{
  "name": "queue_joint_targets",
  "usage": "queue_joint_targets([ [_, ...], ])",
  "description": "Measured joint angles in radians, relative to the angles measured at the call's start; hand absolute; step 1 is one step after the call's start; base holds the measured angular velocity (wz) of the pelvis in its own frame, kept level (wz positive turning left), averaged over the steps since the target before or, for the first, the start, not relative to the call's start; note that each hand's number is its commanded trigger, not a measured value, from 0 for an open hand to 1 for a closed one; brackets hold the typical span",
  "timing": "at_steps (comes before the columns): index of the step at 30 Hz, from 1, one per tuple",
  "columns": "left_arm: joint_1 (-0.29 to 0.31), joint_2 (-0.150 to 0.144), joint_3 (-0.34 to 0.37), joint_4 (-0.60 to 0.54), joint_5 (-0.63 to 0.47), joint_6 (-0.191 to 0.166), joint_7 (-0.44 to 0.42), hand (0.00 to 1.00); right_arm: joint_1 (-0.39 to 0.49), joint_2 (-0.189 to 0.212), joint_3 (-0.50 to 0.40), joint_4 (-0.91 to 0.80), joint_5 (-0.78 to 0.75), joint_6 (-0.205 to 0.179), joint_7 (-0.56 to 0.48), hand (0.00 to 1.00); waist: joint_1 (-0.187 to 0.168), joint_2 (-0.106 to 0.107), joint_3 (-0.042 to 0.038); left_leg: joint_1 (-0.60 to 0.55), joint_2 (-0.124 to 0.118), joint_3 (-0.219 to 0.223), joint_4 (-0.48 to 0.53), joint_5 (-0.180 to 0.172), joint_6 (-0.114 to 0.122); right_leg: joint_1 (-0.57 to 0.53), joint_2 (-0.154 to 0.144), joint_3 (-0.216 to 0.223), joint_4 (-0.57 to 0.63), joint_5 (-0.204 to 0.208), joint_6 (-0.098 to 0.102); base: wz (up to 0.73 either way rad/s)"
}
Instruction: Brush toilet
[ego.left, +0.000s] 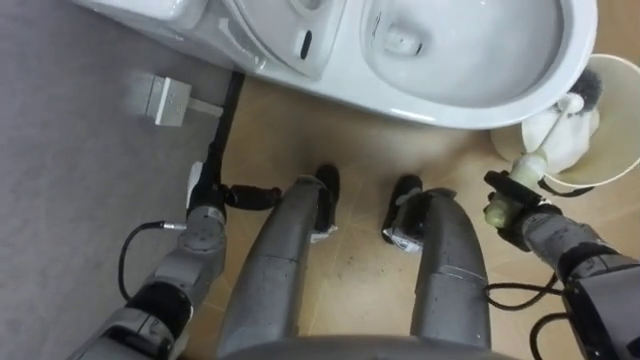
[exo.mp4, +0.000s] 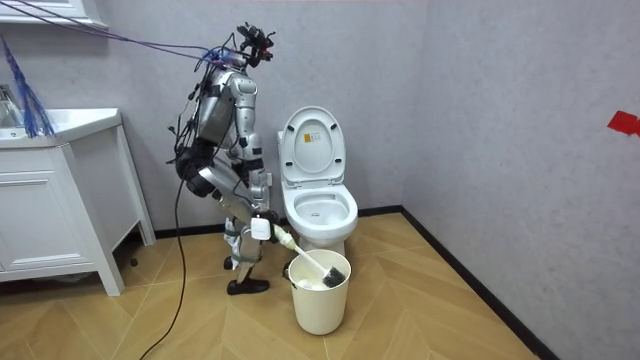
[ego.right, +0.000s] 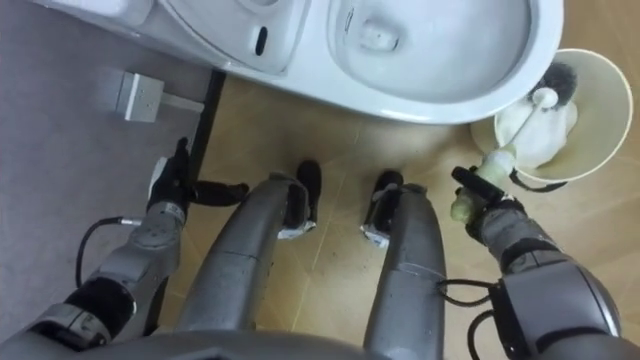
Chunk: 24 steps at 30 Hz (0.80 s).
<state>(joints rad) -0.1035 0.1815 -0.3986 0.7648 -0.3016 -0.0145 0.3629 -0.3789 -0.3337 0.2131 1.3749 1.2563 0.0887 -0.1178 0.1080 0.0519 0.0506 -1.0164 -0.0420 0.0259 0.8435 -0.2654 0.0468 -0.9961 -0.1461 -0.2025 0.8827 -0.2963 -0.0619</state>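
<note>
Right hand (ego.left: 507, 203) curls round the toilet brush (ego.left: 553, 128) handle. Its long axis slants away and downward, bristle head inside the white bucket (ego.left: 628, 140), partly cut off, beside the toilet (ego.left: 470, 100). Left hand (ego.left: 206, 192) hangs loose-fingered by the wall.

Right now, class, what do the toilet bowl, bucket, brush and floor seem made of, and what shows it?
Toilet bowl: probably glazed ceramic; white, smooth, glossy highlights.
Bucket: likely plastic; cream, matt, thin wall.
Brush: pale, smooth handle, seemingly plastic; dark bristles.
Floor: wood-look planks, maybe laminate; tan grain, visible seams.
</note>
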Motion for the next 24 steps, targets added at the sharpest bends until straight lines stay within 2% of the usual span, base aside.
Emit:
queue_joint_targets([
  [3, 0.014, 0.004, 0.004, 0.003, 0.000, 0.002, -0.001, 0.00, 0.024, 0.008, -0.001, 0.003, 0.001, 0.001, 0.006, 1.00, -0.001, -0.006, -0.0004, 0.057, 0.003, 0.003, -0.032, 0.002, 0.006, 0.058, 0.010, 0.005, -0.042, 0.012, 0.011, -0.08],
  [5, 0.021, 0.010, 0.005, 0.002, 0.000, 0.002, -0.003, 0.00, 0.044, 0.011, -0.002, 0.003, 0.004, 0.002, 0.020, 1.00, -0.005, -0.013, -0.0034, 0.098, -0.002, 0.004, -0.055, 0.004, 0.009, 0.098, 0.008, 0.005, -0.061, 0.012, 0.016, 0.00],
  [7, 0.022, 0.019, 0.014, 0.012, 0.001, 0.002, -0.011, 0.00, 0.067, 0.016, -0.008, 0.010, 0.004, 0.000, 0.037, 1.00, -0.008, -0.018, -0.0031, 0.145, -0.002, 0.002, -0.074, 0.003, 0.011, 0.147, 0.008, -0.005, -0.084, 0.014, 0.019, 0.02],
  [10, 0.045, 0.034, 0.046, 0.036, 0.009, 0.003, -0.026, 0.00, 0.097, 0.034, -0.034, 0.020, 0.012, 0.000, 0.050, 1.00, -0.029, -0.029, -0.0053, 0.240, -0.002, 0.000, -0.119, 0.002, 0.013, 0.244, 0.007, -0.018, -0.129, 0.015, 0.022, 0.00],
  [14, 0.097, 0.041, 0.093, 0.045, 0.014, 0.004, -0.061, 0.00, 0.146, 0.044, -0.105, 0.024, 0.038, -0.001, 0.074, 1.00, -0.051, -0.042, -0.0170, 0.382, -0.001, -0.003, -0.227, 0.023, 0.017, 0.386, 0.013, -0.025, -0.231, 0.029, 0.037, 0.05],
  [16, 0.122, 0.041, 0.120, 0.043, 0.035, 0.005, -0.077, 0.00, 0.171, 0.046, -0.140, 0.023, 0.055, -0.003, 0.076, 1.00, -0.052, -0.045, -0.0208, 0.445, 0.001, -0.004, -0.270, 0.029, 0.018, 0.453, 0.016, -0.039, -0.282, 0.041, 0.038, 0.00],
  [19, 0.177, 0.044, 0.184, 0.036, 0.090, 0.004, -0.105, 0.00, 0.231, 0.064, -0.176, 0.017, 0.077, -0.014, 0.078, 1.00, -0.053, -0.056, -0.0301, 0.553, 0.010, -0.008, -0.341, 0.033, 0.016, 0.571, 0.038, -0.046, -0.376, 0.060, 0.047, -0.02],
  [21, 0.246, 0.045, 0.247, -0.001, 0.140, 0.005, -0.112, 0.00, 0.279, 0.072, -0.199, 0.016, 0.075, -0.013, 0.087, 1.00, -0.054, -0.068, -0.0446, 0.652, 0.010, -0.011, -0.411, 0.039, 0.015, 0.671, 0.050, -0.047, -0.454, 0.071, 0.054, 0.00],
  [24, 0.314, 0.043, 0.290, -0.044, 0.190, 0.006, -0.114, 0.00, 0.333, 0.076, -0.209, 0.001, 0.062, -0.022, 0.085, 1.00, -0.056, -0.073, -0.0473, 0.738, 0.011, -0.019, -0.465, 0.039, 0.014, 0.763, 0.062, -0.050, -0.514, 0.079, 0.063, 0.05],
])
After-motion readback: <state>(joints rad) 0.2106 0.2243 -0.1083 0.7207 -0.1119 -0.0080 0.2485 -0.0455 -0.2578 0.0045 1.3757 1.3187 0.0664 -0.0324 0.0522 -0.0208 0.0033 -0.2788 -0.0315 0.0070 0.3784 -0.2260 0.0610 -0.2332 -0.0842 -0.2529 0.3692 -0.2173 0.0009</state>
